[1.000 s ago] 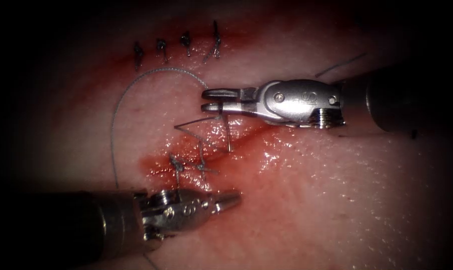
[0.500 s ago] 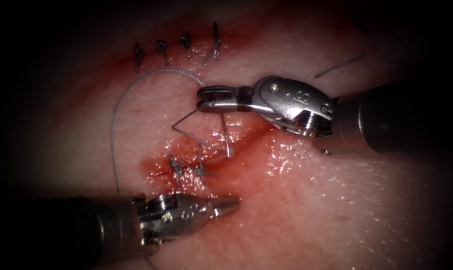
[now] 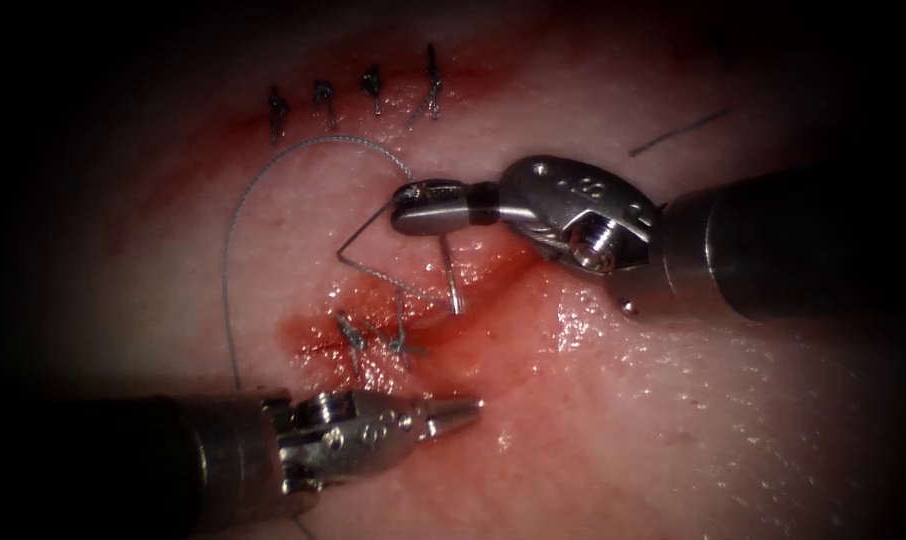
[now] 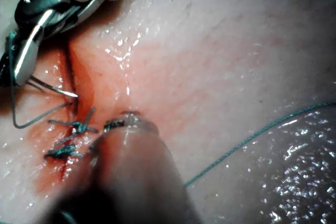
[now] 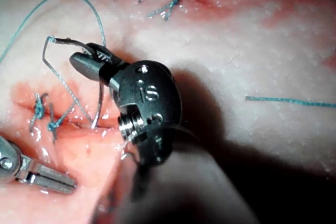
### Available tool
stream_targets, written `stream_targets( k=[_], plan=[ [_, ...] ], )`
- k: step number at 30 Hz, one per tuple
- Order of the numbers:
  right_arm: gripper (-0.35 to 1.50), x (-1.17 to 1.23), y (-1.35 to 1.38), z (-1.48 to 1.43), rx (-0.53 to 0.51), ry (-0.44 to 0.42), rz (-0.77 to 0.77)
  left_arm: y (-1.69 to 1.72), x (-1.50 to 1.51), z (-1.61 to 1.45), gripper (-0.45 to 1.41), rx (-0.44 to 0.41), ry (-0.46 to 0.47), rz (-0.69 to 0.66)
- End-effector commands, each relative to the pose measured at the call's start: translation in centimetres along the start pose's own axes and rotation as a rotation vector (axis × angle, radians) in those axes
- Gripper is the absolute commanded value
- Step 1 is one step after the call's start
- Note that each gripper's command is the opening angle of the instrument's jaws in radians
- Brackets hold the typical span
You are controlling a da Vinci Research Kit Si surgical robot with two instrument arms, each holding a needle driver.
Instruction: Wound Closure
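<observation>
A: What does the right arm's tool (image 3: 428, 205) hold?

B: Its jaws are pressed together on the needle (image 3: 451, 272), close to the end where the thread is fixed; the curve hangs down from the jaws, and its tip touches the tissue (image 3: 673, 400) at the cut (image 3: 493, 285), on the cut's right lip; I cannot tell whether the tip has gone in.

A: And the thread (image 3: 235, 240)?

B: It leaves the needle's end at the jaws, kinks down to the left, then runs into the tissue beside the two tied stitches (image 3: 378, 335); a long loop arcs over the tissue to the left of the cut and passes down behind the left arm's tool (image 3: 453, 410).

A: That tool?

B: Jaws pressed together on nothing; it lies just below the two stitches, in the red fluid (image 3: 453, 350), well apart from the needle.

A: Anything else?

B: A row of four stitches (image 3: 353, 95) further up; a cut end of thread (image 3: 678, 132) lies to the right.
</observation>
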Motion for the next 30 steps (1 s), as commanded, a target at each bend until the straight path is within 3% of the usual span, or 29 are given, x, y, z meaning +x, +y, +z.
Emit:
stream_targets(
  k=[1,17,22,30],
  plan=[
    [-0.35,-0.02,0.0,0.11,0.021,0.001,0.06,0.07,-0.02,0.09,-0.2,-0.003,-0.005,0.002],
    [-0.35,-0.12,-0.11,0.25,0.103,-0.048,0.391,0.08,-0.09,0.06,-0.22,-0.001,-0.015,0.011],
    [-0.35,-0.22,-0.26,0.32,0.157,-0.093,0.525,0.06,-0.1,0.04,-0.22,-0.003,-0.014,0.013],
    [-0.35,-0.5,-0.55,0.35,0.188,-0.166,0.568,0.01,-0.14,-0.06,-0.22,0.004,-0.018,0.016]
  ],
)
